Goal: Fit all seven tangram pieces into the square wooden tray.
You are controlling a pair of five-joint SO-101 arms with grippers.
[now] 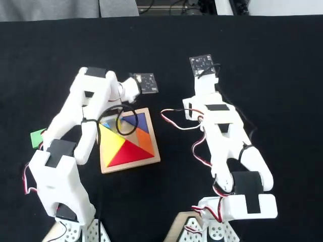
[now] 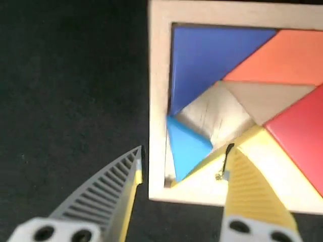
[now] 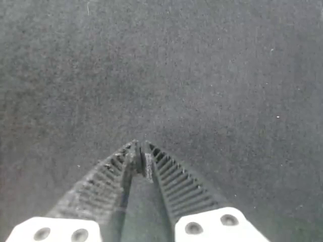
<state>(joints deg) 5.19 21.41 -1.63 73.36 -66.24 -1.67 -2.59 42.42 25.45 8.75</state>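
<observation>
I seem to be working in a robotics lab: a worktop [image 1: 282, 60] draped in black cloth, loose cables [image 1: 166, 6] behind its far edge, exposed wiring [image 1: 176, 121] on my right arm [image 1: 222, 131].

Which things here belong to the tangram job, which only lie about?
Job: square wooden tray; dark blue triangle, orange piece, red triangle, yellow triangle, light blue triangle inside it; green piece outside it.
Lying about: black cables, grey cloth behind the table.

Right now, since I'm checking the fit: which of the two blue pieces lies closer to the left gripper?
The small light-blue triangle, in the tray corner by the left gripper; the large dark-blue piece lies beyond it along the same wall.
</observation>
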